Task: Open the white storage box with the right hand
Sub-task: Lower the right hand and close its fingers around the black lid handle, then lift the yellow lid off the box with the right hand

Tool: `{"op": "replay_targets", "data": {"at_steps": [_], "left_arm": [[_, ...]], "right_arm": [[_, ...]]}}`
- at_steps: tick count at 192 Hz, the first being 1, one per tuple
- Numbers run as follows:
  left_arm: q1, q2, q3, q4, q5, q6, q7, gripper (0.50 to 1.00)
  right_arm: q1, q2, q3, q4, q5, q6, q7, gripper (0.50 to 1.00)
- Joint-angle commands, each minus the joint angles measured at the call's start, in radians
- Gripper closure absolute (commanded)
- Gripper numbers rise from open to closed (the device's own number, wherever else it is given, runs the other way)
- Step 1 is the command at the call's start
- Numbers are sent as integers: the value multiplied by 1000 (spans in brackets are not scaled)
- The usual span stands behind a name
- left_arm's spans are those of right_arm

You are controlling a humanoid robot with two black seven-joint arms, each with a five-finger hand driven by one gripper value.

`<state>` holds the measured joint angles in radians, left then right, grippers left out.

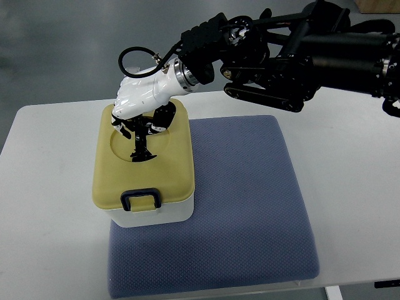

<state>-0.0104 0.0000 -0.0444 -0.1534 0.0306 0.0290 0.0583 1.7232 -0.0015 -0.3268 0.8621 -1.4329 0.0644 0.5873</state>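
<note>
White right hand [140, 106] fingers curled on box lid [144, 159].

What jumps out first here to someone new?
The white right hand on a black arm reaching in from the upper right, fingers down on the far part of the box's yellow lid. The box sits closed on the left edge of a blue mat on a white table, its black latch facing the camera.

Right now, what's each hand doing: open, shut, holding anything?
Right hand: over the far part of the storage box's yellow lid, fingers pointing down at it; whether they grip anything cannot be told.
Left hand: not in view.
</note>
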Motion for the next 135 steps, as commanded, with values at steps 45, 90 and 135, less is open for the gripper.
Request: {"op": "replay_targets", "data": {"at_steps": [45,90,135], "left_arm": [[0,0,0,0,0,0,0,500],[0,0,0,0,0,0,0,500],[0,0,0,0,0,0,0,500]], "right_arm": [[1,-3,-3,0,-3,-32,20,1000],[18,-6,-14,2,-4,-77,24,1000],[110,-23,0,11,-3,-78,24,1000]]}}
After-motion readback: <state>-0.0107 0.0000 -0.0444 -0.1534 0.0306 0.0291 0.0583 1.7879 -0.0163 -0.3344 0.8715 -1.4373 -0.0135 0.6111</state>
